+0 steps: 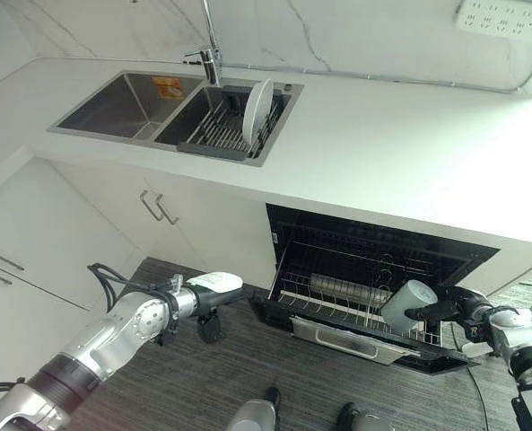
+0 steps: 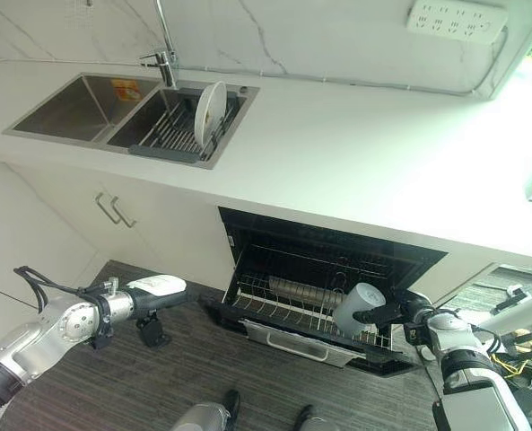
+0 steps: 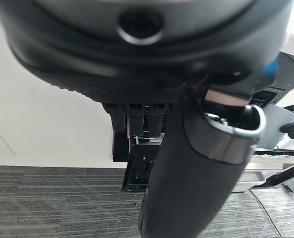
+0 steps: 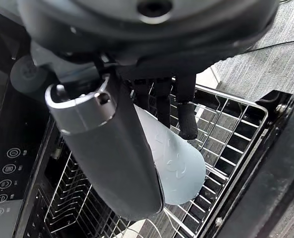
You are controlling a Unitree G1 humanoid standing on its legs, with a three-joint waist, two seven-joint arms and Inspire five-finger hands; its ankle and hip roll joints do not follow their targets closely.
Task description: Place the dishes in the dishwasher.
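Note:
A pale grey-blue cup (image 1: pixel 408 304) hangs tilted over the right end of the open dishwasher's wire rack (image 1: pixel 337 310). My right hand (image 1: pixel 449 309) is shut on the cup; in the right wrist view the fingers (image 4: pixel 184 111) curl over the cup (image 4: pixel 179 163) and the thumb lies along it. A pale ribbed strip shows behind the rack's wires. One white plate (image 1: pixel 257 111) stands upright in the drying rack (image 1: pixel 213 135) in the right sink basin. My left hand (image 1: pixel 213 285) hovers low over the floor, left of the dishwasher, open and holding nothing.
The white counter (image 1: pixel 382 153) runs above the dishwasher (image 2: pixel 319 269). The left sink basin (image 1: pixel 122 103) and a tap (image 1: pixel 210 56) are at the back left. White cabinet doors (image 1: pixel 171 215) flank the dishwasher's left. Grey striped floor (image 1: pixel 230 368) lies in front.

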